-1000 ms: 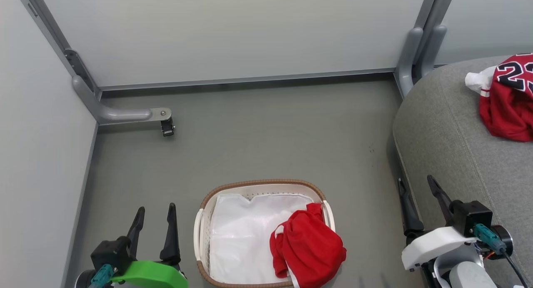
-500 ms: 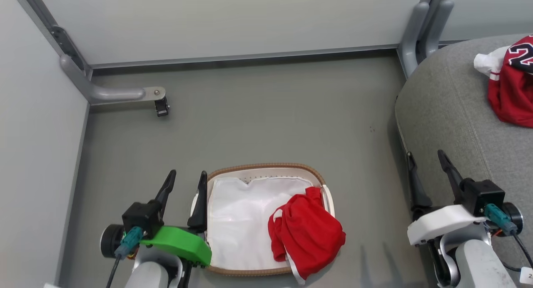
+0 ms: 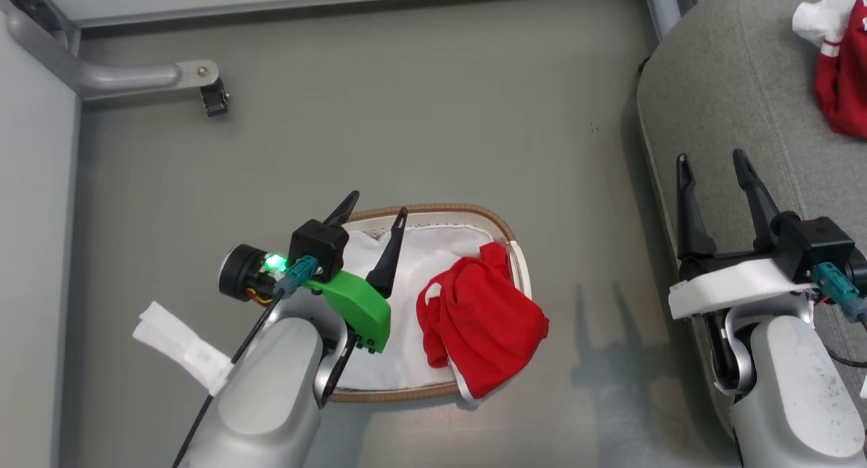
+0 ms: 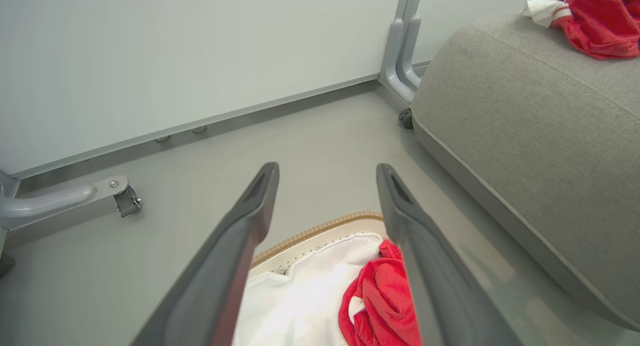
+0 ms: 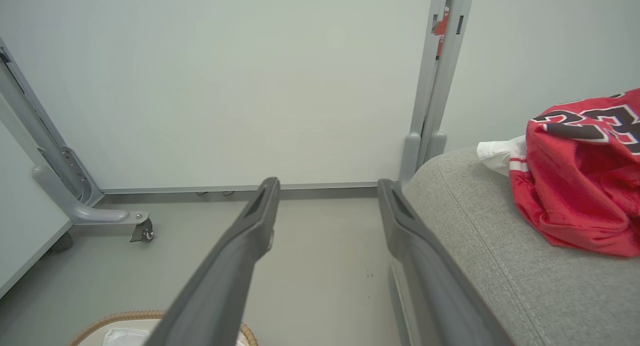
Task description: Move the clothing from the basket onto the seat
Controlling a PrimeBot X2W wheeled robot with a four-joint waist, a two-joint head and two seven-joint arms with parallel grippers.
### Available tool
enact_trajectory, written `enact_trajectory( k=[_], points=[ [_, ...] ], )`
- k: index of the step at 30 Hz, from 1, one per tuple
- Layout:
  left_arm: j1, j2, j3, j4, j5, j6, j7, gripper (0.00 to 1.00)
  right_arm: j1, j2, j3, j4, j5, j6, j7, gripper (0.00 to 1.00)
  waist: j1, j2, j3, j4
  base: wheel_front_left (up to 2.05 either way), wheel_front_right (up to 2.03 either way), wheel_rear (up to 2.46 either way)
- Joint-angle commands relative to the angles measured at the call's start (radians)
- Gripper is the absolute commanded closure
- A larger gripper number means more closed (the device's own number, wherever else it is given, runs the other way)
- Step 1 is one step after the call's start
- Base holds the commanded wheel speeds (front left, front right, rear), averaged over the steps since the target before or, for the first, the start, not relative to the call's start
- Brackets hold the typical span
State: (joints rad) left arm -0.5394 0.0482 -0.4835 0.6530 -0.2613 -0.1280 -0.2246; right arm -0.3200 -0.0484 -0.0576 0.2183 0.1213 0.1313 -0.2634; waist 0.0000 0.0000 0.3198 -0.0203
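The left gripper [image 3: 377, 204] hangs over the left half of the basket [image 3: 443, 208], above the white liner [image 3: 406, 305]. Its two dark fingers are spread wide with nothing between them. In the left wrist view those fingers frame the basket's far brown rim, and the crumpled red garment [image 3: 484, 322] sits just beside the right finger. That garment lies in the basket's right side, bunched up and spilling over the right rim, with a white-trimmed edge hanging outside near the grey floor [image 3: 420, 116]. A white strap [image 3: 179, 349] sticks out from the left forearm, left of the basket.

The right gripper [image 3: 710, 157] is well to the right of the basket, its fingers also released and empty, poised at the near edge of the grey seat [image 3: 731, 95]. Farther to the right of the basket, on top of the seat, rests the red jersey [image 3: 840, 92]; its black-and-white number shows in the right wrist view, with white fabric at its left side.

Beyond the basket to the far left, a grey caster foot [image 3: 213, 102] stands on the floor below the pale partition wall [image 5: 250, 85].
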Motion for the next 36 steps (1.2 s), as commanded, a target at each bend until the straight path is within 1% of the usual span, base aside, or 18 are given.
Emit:
enact_trajectory(
  k=[1,9,15,19,25,36],
  points=[
    [-0.038,0.004,-0.029,0.02,-0.025,-0.003,0.006,0.0,-0.023,-0.004,0.001,-0.012,0.0,-0.001,-0.002,0.0,0.0,0.0,0.098,-0.051,0.0,0.0,0.0],
    [-0.168,0.005,-0.252,0.151,-0.097,-0.003,0.043,0.0,-0.121,-0.004,0.026,-0.069,0.009,-0.001,-0.002,0.0,0.0,0.0,0.255,-0.109,0.0,0.0,0.0],
    [-0.238,0.005,-0.418,0.246,-0.169,-0.002,0.128,0.0,-0.172,-0.003,0.046,-0.114,0.03,-0.001,-0.002,0.0,0.0,0.0,0.355,-0.15,0.0,0.0,0.0],
    [-0.288,0.013,-0.477,0.301,-0.22,-0.002,0.139,0.0,-0.193,-0.003,0.058,-0.132,0.04,-0.001,-0.002,0.0,0.0,0.0,0.411,-0.174,0.0,0.0,0.0],
    [-0.354,0.036,-0.543,0.361,-0.264,-0.002,0.138,0.0,-0.216,-0.003,0.068,-0.149,0.058,-0.001,-0.002,0.0,0.0,0.0,0.476,-0.203,0.0,0.0,0.0],
    [-0.41,0.076,-0.642,0.42,-0.329,-0.002,0.151,0.0,-0.236,-0.003,0.085,-0.161,0.09,-0.001,-0.002,0.0,0.0,0.0,0.527,-0.241,0.0,0.0,0.0]
  ],
)
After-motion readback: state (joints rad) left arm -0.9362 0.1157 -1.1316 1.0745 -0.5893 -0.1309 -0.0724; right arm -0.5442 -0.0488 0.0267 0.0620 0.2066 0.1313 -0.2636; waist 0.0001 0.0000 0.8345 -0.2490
